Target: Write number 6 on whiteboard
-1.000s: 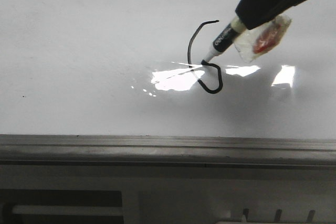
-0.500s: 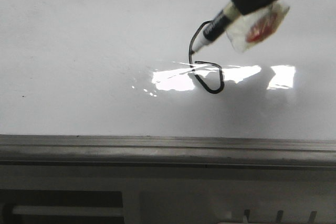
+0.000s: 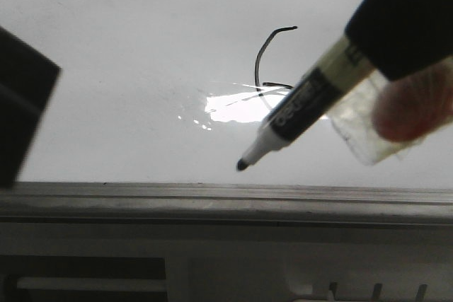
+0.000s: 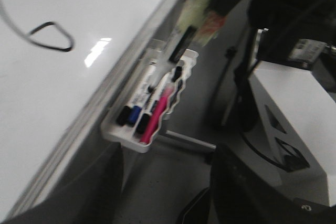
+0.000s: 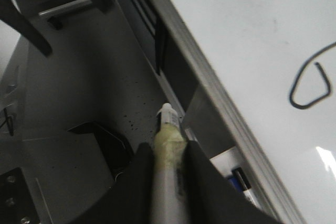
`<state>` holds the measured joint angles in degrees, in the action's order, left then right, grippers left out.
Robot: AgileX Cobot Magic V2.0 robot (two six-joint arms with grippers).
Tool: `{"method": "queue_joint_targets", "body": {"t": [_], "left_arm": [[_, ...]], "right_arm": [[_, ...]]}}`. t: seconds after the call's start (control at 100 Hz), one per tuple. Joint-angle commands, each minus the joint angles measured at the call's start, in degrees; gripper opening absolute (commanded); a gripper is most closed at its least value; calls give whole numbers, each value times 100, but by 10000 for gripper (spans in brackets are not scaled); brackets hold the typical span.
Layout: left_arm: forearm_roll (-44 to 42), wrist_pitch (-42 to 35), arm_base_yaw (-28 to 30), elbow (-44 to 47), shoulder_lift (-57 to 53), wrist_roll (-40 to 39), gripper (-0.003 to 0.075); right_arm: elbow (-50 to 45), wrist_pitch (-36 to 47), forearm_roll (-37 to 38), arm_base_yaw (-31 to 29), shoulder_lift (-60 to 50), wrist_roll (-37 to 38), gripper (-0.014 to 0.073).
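Nearest the front camera, the grey metal frame edge (image 3: 212, 199) of the whiteboard (image 3: 127, 54) runs across the view. Just above it, the right end effector (image 5: 167, 169) is clamped on a black-and-white marker (image 3: 301, 107), whose dark tip hangs off the board surface, pointing down toward the frame. A crumpled clear wrapper (image 3: 386, 122) with a reddish patch hangs beside the marker body. Farther back on the glossy board sits the number 6 (image 3: 272, 68), a thin black line partly hidden behind the marker, with a bright glare patch (image 3: 230, 107) beside its loop. The left end effector shows only as a dark blurred shape; I cannot tell its state. In the left wrist view, a white tray (image 4: 118, 135) holding several markers sits below the frame.
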<state>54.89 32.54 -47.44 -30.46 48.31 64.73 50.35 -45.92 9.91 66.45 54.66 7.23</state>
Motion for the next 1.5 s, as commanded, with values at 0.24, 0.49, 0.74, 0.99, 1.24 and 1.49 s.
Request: {"method": "queue_joint_targets", "body": {"t": [0.24, 0.49, 0.74, 0.99, 1.24, 1.49], "left_arm": [[783, -519, -1091, -562, 1210, 1001, 343], [953, -619, -1197, -745, 1511, 1001, 293], [1314, -719, -1197, -745, 1511, 1001, 162], [1354, -719, -1197, -745, 1511, 1001, -19], [1530, -719, -1197, -745, 1511, 1001, -4], [1794, -719, -1197, -745, 1511, 1001, 338]], "right_arm": [[151, 443, -291, 577, 118, -147, -43], [151, 592, -372, 834, 118, -147, -43], [151, 592, -453, 834, 118, -147, -43], [151, 495, -531, 834, 118, -147, -43], [151, 413, -594, 834, 118, -147, -43], [151, 413, -594, 834, 118, -147, -43]]}}
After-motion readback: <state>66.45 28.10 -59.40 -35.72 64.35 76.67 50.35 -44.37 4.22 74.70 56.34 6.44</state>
